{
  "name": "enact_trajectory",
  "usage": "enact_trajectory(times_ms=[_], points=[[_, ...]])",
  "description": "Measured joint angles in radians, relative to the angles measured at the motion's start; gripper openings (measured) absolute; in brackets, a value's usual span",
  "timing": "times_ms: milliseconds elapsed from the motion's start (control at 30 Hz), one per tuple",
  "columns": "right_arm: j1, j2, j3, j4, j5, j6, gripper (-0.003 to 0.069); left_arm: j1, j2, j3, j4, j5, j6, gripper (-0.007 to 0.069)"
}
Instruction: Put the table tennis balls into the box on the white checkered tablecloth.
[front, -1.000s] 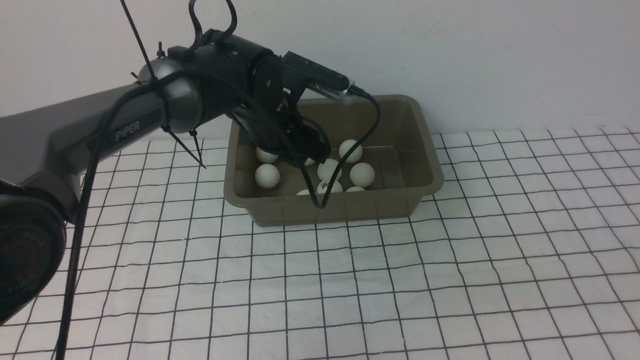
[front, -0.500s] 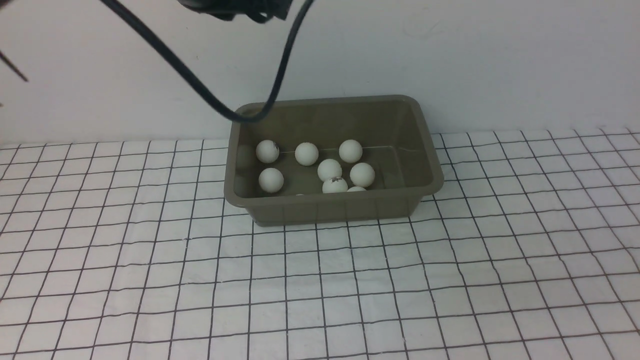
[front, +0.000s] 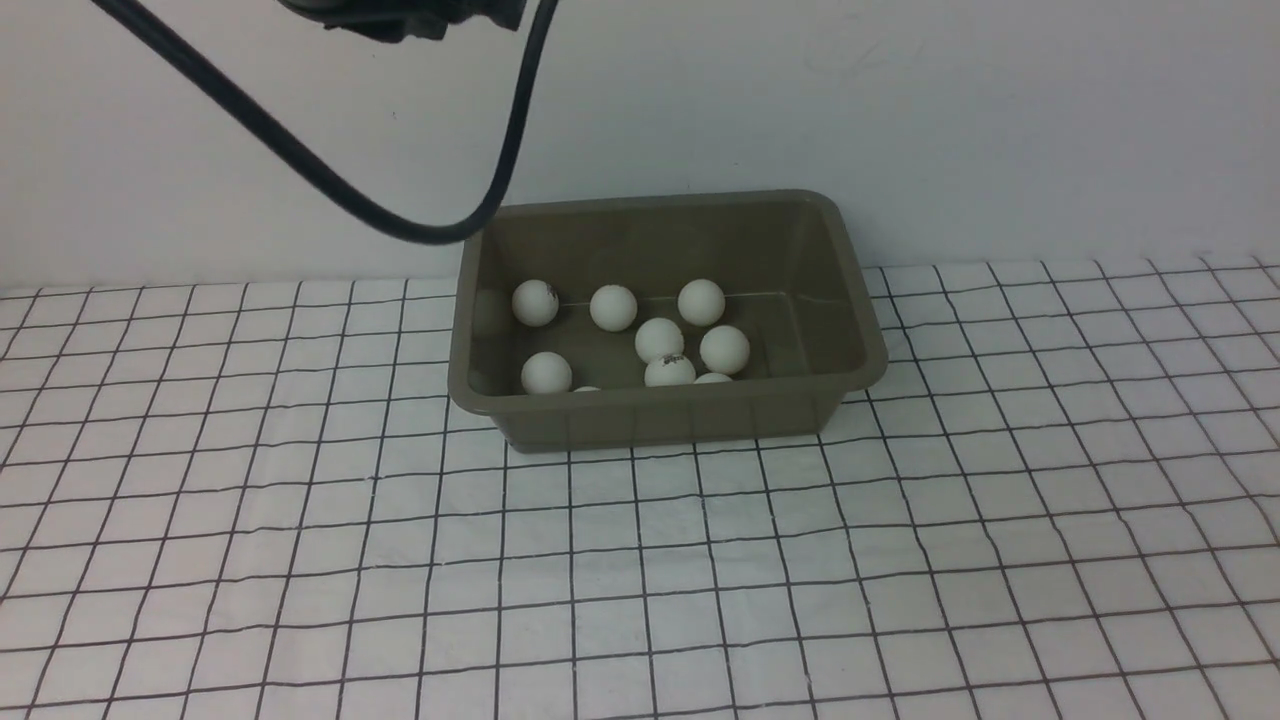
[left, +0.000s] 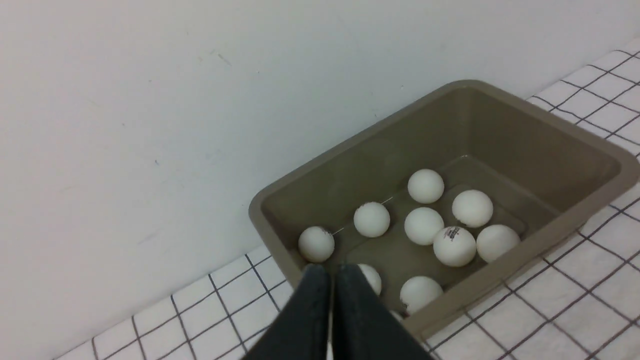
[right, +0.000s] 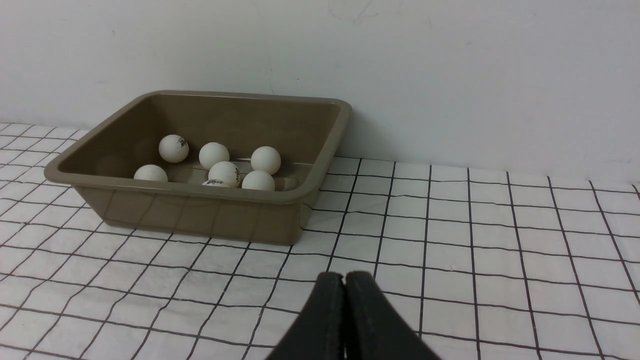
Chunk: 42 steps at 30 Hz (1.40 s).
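Observation:
The olive-grey box (front: 860, 300) stands on the white checkered tablecloth (front: 640, 560) against the back wall. Several white table tennis balls (front: 659, 338) lie on its floor; the front wall hides part of some. In the left wrist view the box (left: 575, 230) and its balls (left: 454, 246) show from above, and my left gripper (left: 332, 272) is shut and empty, high up, short of the box's near corner. In the right wrist view my right gripper (right: 344, 280) is shut and empty above the cloth, short of the box (right: 200, 215). Only a bit of the left arm (front: 400, 15) shows in the front view.
A black cable (front: 420, 225) hangs in a loop from the left arm down to the box's back left rim. A plain white wall (front: 900, 120) stands right behind the box. No ball shows on the cloth outside the box.
The left arm has risen out of the box and up past the top of the front view. The cable loop swung left. The ball at the box's front left rolled a little nearer.

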Motion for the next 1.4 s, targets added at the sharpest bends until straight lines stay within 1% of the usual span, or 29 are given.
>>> enact_trajectory(times_ms=[33, 100, 133, 167, 200, 300, 400, 467, 600, 733, 967, 1200, 1400], points=[[0.0, 0.0, 0.0, 0.0, 0.0, 0.0, -0.0018, 0.032, -0.062, 0.105, 0.007, -0.074, -0.002, -0.0005], [0.0, 0.0, 0.0, 0.0, 0.0, 0.0, -0.0018, 0.107, -0.157, 0.26, 0.008, -0.175, -0.019, -0.0005], [0.0, 0.0, 0.0, 0.0, 0.0, 0.0, -0.0018, 0.16, -0.208, 0.353, 0.007, -0.222, -0.034, -0.0005], [0.0, 0.0, 0.0, 0.0, 0.0, 0.0, -0.0018, 0.206, -0.247, 0.398, 0.003, -0.261, -0.045, -0.0005], [0.0, 0.0, 0.0, 0.0, 0.0, 0.0, -0.0018, 0.274, -0.302, 0.473, -0.009, -0.296, -0.057, -0.0005], [0.0, 0.0, 0.0, 0.0, 0.0, 0.0, -0.0018, 0.373, -0.398, 0.574, -0.03, -0.332, -0.066, -0.0005], [0.0, 0.0, 0.0, 0.0, 0.0, 0.0, -0.0018, 0.439, -0.493, 0.646, -0.04, -0.319, -0.067, -0.0005], [0.0, 0.0, 0.0, 0.0, 0.0, 0.0, -0.0018, 0.464, -0.549, 0.678, -0.042, -0.299, -0.067, -0.0005], [0.0, 0.0, 0.0, 0.0, 0.0, 0.0, -0.0018, 0.489, -0.65, 0.735, -0.046, -0.268, -0.066, -0.0005], [0.0, 0.0, 0.0, 0.0, 0.0, 0.0, -0.0018, 0.493, -0.759, 0.787, -0.046, -0.195, -0.073, -0.0005], [0.0, 0.0, 0.0, 0.0, 0.0, 0.0, -0.0018, 0.493, -0.939, 0.795, -0.05, 0.009, -0.147, -0.0005], [0.0, 0.0, 0.0, 0.0, 0.0, 0.0, -0.0018, 0.493, -1.005, 0.795, -0.053, 0.215, -0.155, -0.0005], [0.0, 0.0, 0.0, 0.0, 0.0, 0.0, -0.0018, 0.493, -1.015, 0.795, -0.056, 0.238, -0.155, -0.0005]])
